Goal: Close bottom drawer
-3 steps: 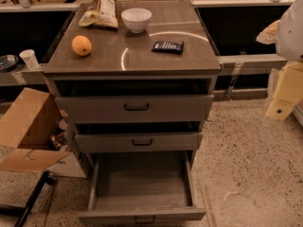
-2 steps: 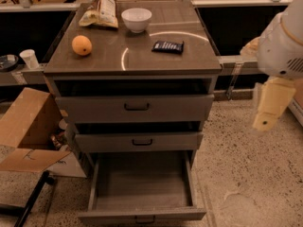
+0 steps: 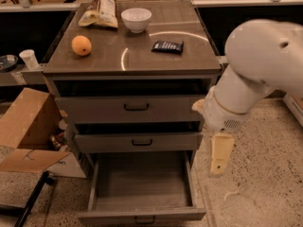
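Reaching toward the bottom drawer is the step we judge in hand; nothing is pushed yet. Drawer sits pulled far out at the foot of the cabinet, tray bare, front panel near the frame bottom. Gripper hangs pointing down, right of the drawer, about level with the middle drawer, touching nothing we can see. It is open. Next move, we think: swing left and lower to get in front of the panel, then push straight in toward the cabinet. Handle is just above the frame edge. Arm hides the floor behind it.
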Controlling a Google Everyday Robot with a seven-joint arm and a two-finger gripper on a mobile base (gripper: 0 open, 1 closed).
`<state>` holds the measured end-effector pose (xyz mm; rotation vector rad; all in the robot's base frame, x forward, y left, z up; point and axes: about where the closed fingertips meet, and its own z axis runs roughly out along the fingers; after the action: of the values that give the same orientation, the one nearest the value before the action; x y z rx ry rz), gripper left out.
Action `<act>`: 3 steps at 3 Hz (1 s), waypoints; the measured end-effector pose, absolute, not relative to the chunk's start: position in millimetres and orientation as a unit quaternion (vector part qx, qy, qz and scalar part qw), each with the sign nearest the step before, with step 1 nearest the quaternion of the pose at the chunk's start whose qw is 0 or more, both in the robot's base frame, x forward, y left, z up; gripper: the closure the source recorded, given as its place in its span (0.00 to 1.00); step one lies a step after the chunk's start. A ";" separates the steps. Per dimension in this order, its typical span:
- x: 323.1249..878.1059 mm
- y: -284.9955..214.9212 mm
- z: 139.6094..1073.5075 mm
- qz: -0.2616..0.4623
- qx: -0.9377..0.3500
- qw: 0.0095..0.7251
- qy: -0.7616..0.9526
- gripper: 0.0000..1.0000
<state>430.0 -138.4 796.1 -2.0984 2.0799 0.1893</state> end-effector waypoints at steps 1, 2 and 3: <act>406.8 -104.4 697.8 0.126 -0.706 0.045 0.696 0.00; 406.9 -104.3 697.8 0.126 -0.706 0.045 0.696 0.00; 411.4 -101.2 661.2 0.128 -0.706 0.036 0.695 0.00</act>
<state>411.4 -101.2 661.2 -2.1694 2.1357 0.3941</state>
